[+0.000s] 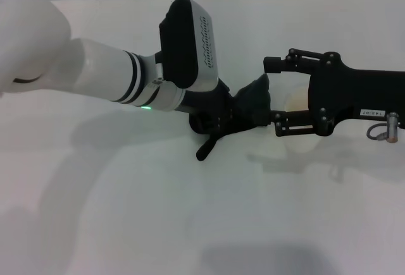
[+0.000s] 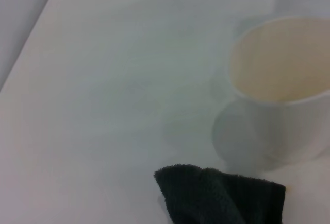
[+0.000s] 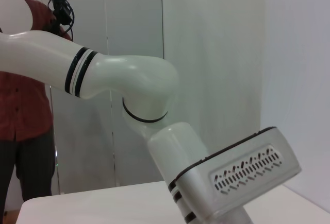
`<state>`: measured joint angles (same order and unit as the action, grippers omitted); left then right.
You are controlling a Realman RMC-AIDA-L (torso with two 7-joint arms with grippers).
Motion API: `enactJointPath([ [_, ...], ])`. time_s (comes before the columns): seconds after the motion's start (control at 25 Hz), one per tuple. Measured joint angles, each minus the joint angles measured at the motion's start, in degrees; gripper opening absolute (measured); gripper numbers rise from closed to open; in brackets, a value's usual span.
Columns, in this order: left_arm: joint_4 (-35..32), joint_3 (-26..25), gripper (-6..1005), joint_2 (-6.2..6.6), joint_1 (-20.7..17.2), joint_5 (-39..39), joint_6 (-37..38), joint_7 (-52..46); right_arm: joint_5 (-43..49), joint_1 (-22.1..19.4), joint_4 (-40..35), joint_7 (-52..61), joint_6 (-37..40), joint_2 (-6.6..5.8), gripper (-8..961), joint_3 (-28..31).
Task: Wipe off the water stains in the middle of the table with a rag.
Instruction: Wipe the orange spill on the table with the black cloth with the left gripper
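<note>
- Right beside the cup (image 2: 281,87), on the left arm's side of it, the rag (image 1: 243,110) sits bunched on the white desk (image 1: 126,212), its narrow tail trailing down toward the robot.
- Left gripper (image 1: 218,120) is down on that rag, its wrist housing looming over it; the cloth hides its fingers, so I judge it is holding the rag but cannot tell how tight.
- From the left wrist camera, a dark corner of the cloth pokes out just short of the cup's base, with bare desk beyond.
- Right gripper (image 1: 269,95) reaches in from the other side, fingers (image 1: 273,64) spread wide well above the cup, not closed on it as far as I can see.
- A small orange blot is showing on the desk at the rag's edge; if other stains are here, they lie under the rag or behind the arm, and I cannot tell which.
- My read: the wiping step is in hand, rag pressed to the desk at the cup's foot.
- Next move calls for a flat sweep of the rag away from the cup, then back, keeping pressure down.
- Watch the risk: the cloth sits close to the cup, so a stroke toward it could nudge it over, unless the right fingers steady it.
</note>
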<state>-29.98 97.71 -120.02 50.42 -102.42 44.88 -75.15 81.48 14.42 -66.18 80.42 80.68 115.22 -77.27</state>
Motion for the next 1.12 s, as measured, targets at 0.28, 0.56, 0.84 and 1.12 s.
enactJointPath([
  [0.28, -0.1, 4.0, 78, -0.18, 0.6, 2.4, -0.3, 0.0, 0.0, -0.1, 0.0, 0.0, 0.1, 0.00, 855, -0.2],
  [0.56, -0.2, 6.3, 77, -0.19, 1.1, 3.9, 0.0, -0.1, -0.3, -0.2, 0.0, 0.1, 0.1, 0.00, 855, -0.4],
  [0.84, -0.3, 9.4, 77, -0.03, 0.7, 5.6, 1.4, -0.5, -0.5, -0.2, 0.0, 0.1, 0.0, 0.00, 855, -0.5],
  [1.12, -3.0, 9.1, 77, 0.16, -2.0, 5.4, 3.1, -0.5, -0.5, 0.1, 0.0, 0.1, -0.3, 0.00, 855, -0.5],
])
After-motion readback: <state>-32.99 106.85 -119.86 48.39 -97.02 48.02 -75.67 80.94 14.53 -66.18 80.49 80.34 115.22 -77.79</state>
